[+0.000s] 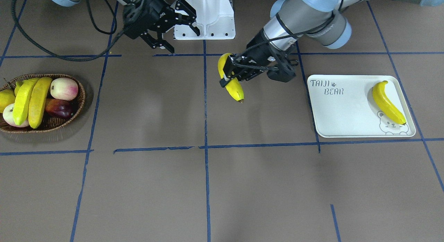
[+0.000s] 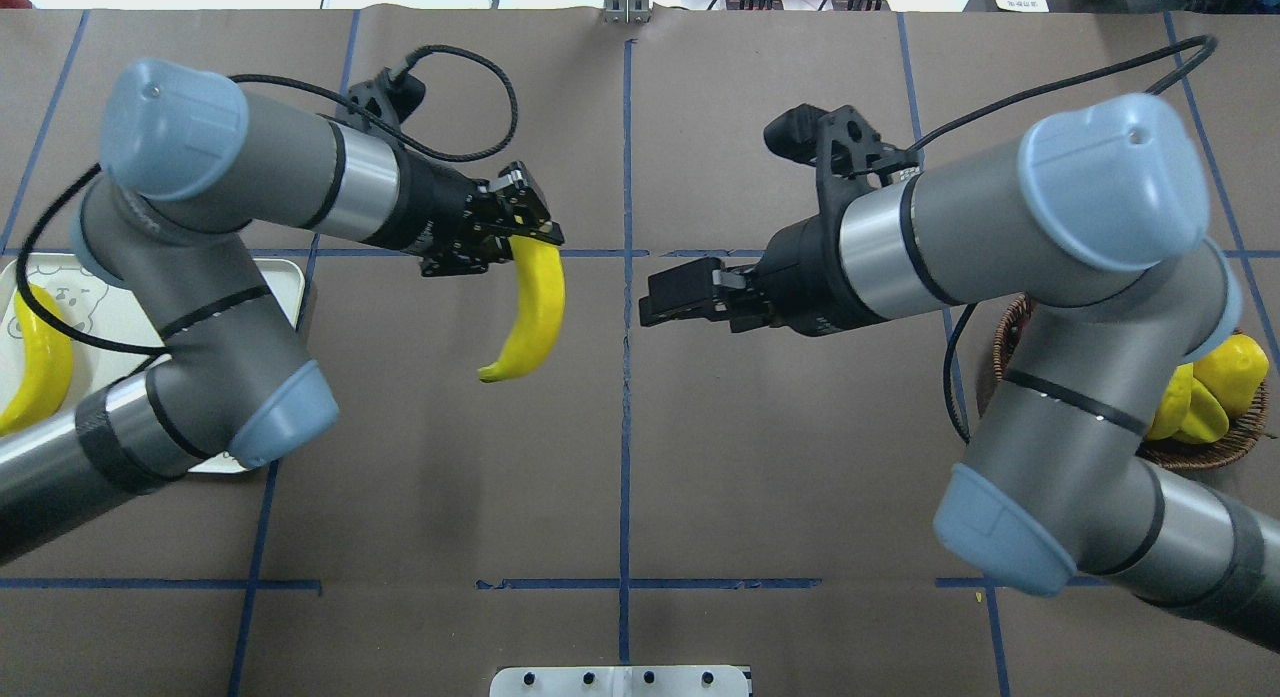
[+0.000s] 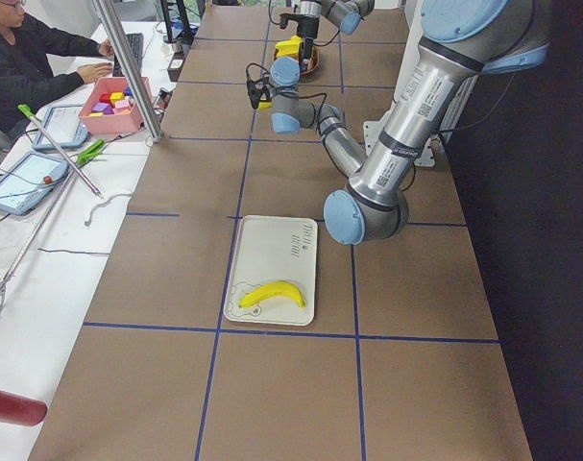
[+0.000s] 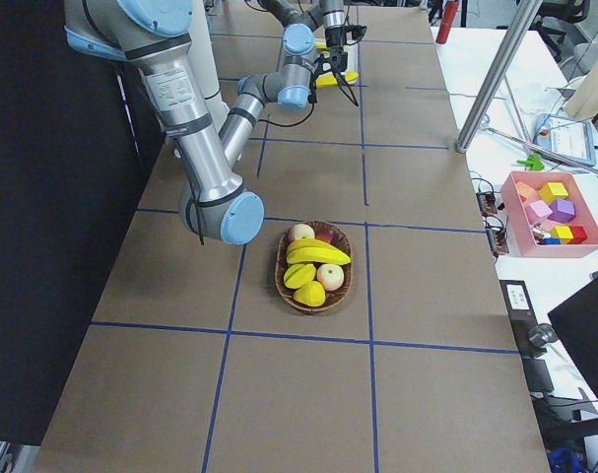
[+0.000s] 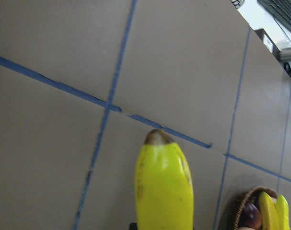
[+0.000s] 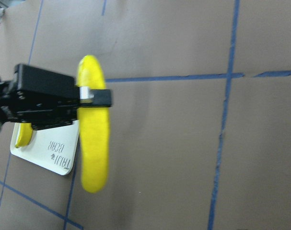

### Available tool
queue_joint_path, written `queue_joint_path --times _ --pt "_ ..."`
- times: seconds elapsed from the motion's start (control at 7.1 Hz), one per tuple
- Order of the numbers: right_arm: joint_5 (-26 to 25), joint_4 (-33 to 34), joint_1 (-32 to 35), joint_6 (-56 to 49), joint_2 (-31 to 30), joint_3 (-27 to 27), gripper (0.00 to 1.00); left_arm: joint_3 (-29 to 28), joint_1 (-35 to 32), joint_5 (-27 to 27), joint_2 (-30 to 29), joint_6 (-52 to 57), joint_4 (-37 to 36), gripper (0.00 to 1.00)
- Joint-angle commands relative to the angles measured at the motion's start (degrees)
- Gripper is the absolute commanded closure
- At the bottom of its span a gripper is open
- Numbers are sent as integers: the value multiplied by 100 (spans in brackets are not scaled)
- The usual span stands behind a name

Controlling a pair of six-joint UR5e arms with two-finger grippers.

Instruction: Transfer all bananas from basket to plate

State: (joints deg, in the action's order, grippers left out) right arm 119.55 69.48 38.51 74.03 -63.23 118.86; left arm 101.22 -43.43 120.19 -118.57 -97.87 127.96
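Overhead exterior: left tool (image 2: 528,235) clamps one banana (image 2: 540,307) clear of the tabletop (image 2: 700,457); right tool (image 2: 650,299) faces it close by, jaws spread wide.

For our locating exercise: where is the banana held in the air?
In the front-facing view, the banana hangs mid-frame in the left pincer, between basket and plate, nearer the plate.

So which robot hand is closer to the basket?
Right. The right hand is open and empty, on the same side of the table as the basket. The left hand is farther off, past the middle line toward the plate, holding a banana.
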Motion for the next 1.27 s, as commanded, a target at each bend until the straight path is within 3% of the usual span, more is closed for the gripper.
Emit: queue_joint_path --times 0.0,0.42,0.56,0.84,0.99,1.13 --pt "209 950 673 -239 -171 199 0 572 -446 119 1373 1107 -385 100" --pt "244 3013 1368 -2562 -216 312 0 565 -833 -239 3186 3041 -456 100" --pt "235 3106 1431 -2900 -416 383 0 522 -825 -537 3618 3342 -456 100" --pt "244 3116 1554 -3017 -558 366 0 329 -790 -672 3692 3380 -491 100" --pt "252 3116 1624 -3052 -663 383 0 311 -764 -664 3605 3380 -691 80" --pt "253 3107 1660 -3131 -760 392 0 293 -764 -664 3395 3380 -989 16"
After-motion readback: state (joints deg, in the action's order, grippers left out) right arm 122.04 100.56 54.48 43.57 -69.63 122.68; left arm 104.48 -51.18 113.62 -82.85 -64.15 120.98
